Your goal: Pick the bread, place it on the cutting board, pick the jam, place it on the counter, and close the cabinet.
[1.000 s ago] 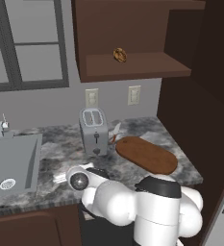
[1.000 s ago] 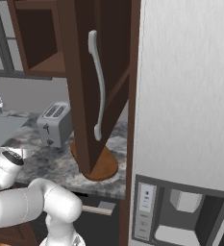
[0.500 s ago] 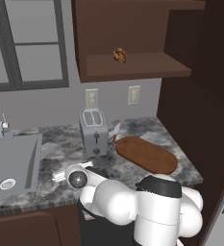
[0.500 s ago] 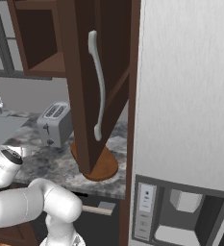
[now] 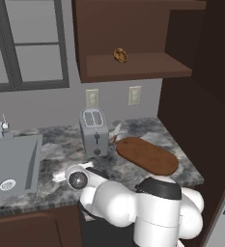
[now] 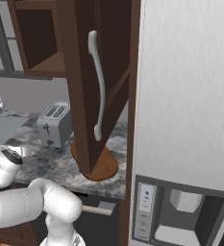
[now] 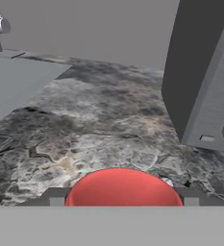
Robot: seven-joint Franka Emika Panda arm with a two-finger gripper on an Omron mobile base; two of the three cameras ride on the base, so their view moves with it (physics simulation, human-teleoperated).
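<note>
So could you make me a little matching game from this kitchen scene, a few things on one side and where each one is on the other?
Things:
1. bread
2. cutting board
3. toaster
4. jam

Places:
A. standing on the counter near the wall sockets
B. on the open cabinet shelf
C. low over the marbled stone, right at the claw's camera
D. lying flat on the counter beside the toaster

Pairs: 1-B, 2-D, 3-A, 4-C
</note>
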